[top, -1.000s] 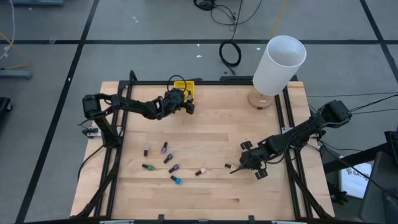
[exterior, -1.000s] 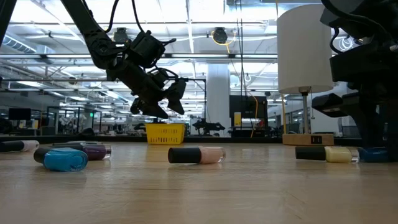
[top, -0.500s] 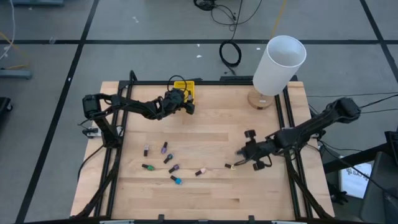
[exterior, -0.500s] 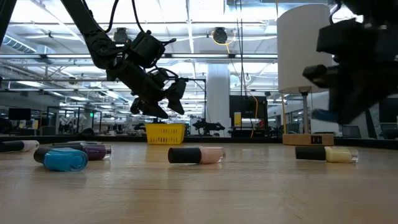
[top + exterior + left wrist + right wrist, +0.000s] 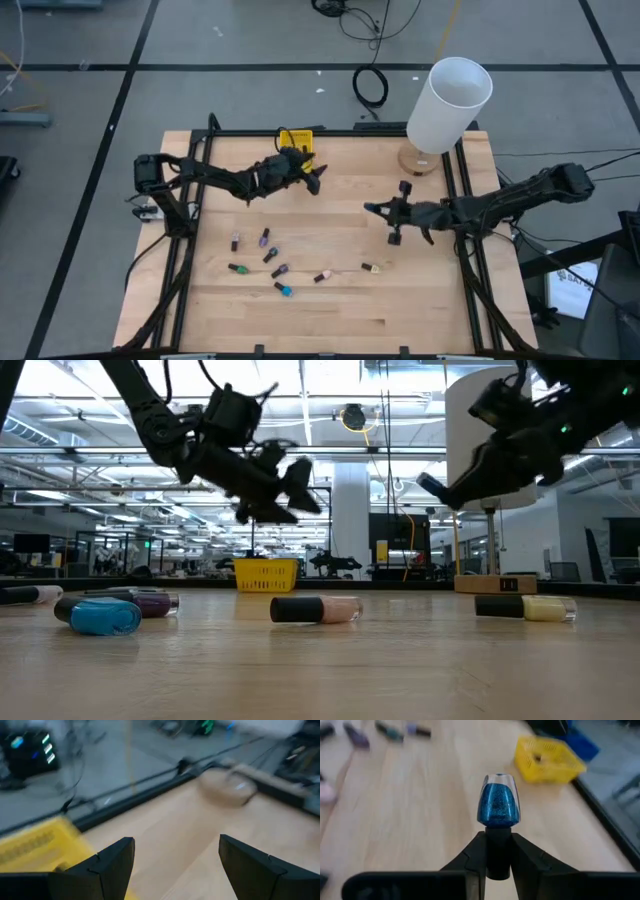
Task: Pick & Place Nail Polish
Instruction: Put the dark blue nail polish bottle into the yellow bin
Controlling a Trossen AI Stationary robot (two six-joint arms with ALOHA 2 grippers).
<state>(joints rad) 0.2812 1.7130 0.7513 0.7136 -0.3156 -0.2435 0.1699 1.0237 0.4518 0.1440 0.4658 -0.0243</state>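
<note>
My right gripper (image 5: 378,210) is above the table's middle, shut on a tiny blue glitter nail polish bottle (image 5: 498,802). My left gripper (image 5: 316,180) is open and empty in the air just right of the small yellow bin (image 5: 298,141); the left wrist view shows its fingers apart (image 5: 175,862). Several more small bottles with dark caps lie on their sides at the front left (image 5: 265,258), and a beige one (image 5: 371,267) lies nearer the middle. In the low view they lie in a row (image 5: 318,609). My right gripper pinches the blue bottle's dark cap (image 5: 498,851) between its two fingers. The fingers come from the table's right side, about level, in line with the bottle. The blue body sticks out past the fingertips toward the yellow bin, lifted clear of the table.
A white lamp (image 5: 447,105) stands on a wooden base at the far right corner. Black frame rails run along the table's left (image 5: 185,230) and right (image 5: 465,250) sides. Bare wood lies between the two grippers and the bin.
My right gripper has risen from the table's front right with the blue bottle and swung toward the far left, toward the bin; the bottle is lifted clear. My left gripper has moved a little toward the table's right, away from the bin, and tipped up to about level.
</note>
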